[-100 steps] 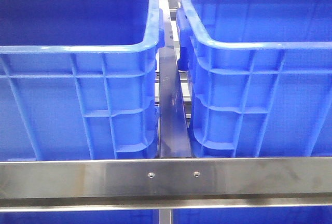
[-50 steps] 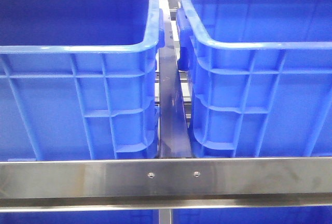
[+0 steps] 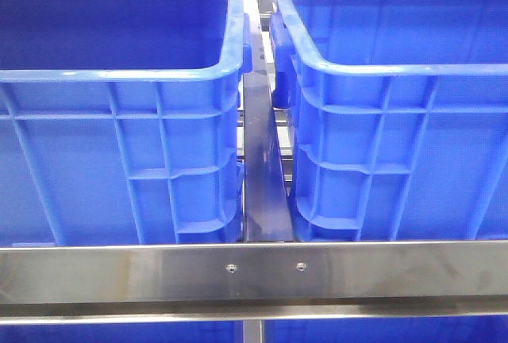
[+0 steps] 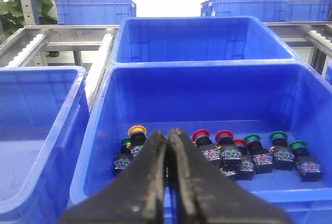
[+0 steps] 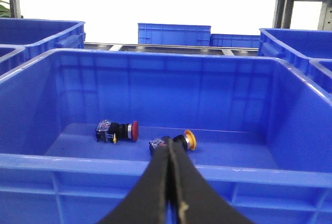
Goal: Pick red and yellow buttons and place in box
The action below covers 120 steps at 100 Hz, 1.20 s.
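Note:
In the left wrist view a blue crate (image 4: 98,146) holds a row of push buttons: a yellow button (image 4: 137,130), red buttons (image 4: 201,135) (image 4: 224,136) and several green ones (image 4: 276,137). My left gripper (image 4: 167,131) is shut and empty, over the crate's near rim. In the right wrist view another blue box (image 5: 155,164) has one red button (image 5: 118,130) and one yellow button (image 5: 185,140) lying on its floor. My right gripper (image 5: 169,140) is shut with nothing in it, in front of that box's near wall. Neither gripper shows in the front view.
The front view shows two tall blue crates (image 3: 119,136) (image 3: 397,136) side by side behind a steel rail (image 3: 254,271), with a dark metal divider (image 3: 262,168) between them. More blue crates (image 4: 202,37) and roller racks (image 4: 31,42) stand behind.

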Available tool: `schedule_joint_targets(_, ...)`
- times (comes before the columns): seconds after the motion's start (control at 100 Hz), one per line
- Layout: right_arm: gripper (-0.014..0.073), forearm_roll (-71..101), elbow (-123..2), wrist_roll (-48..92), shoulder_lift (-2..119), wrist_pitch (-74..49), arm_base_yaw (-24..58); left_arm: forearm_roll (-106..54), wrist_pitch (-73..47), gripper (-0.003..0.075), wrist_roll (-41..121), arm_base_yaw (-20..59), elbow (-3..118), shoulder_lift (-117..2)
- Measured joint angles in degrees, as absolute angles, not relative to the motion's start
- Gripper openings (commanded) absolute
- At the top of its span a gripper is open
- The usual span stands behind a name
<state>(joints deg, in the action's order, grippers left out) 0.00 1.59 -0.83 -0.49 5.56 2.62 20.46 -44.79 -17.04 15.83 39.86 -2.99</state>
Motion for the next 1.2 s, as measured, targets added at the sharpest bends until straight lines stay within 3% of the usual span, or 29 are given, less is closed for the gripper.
schedule_joint_targets(0.87, -0.0069, 0.00, 1.59, -0.83, -0.49, 5.56, 2.62, 20.46, -44.63, -0.0019, -17.04, 15.83, 39.82, -2.99)
schedule_joint_targets(1.2, -0.0069, 0.00, 1.59, -0.83, -0.49, 5.56, 2.62, 20.17, -34.28, -0.0019, -16.79, 15.83, 32.22, -2.99)
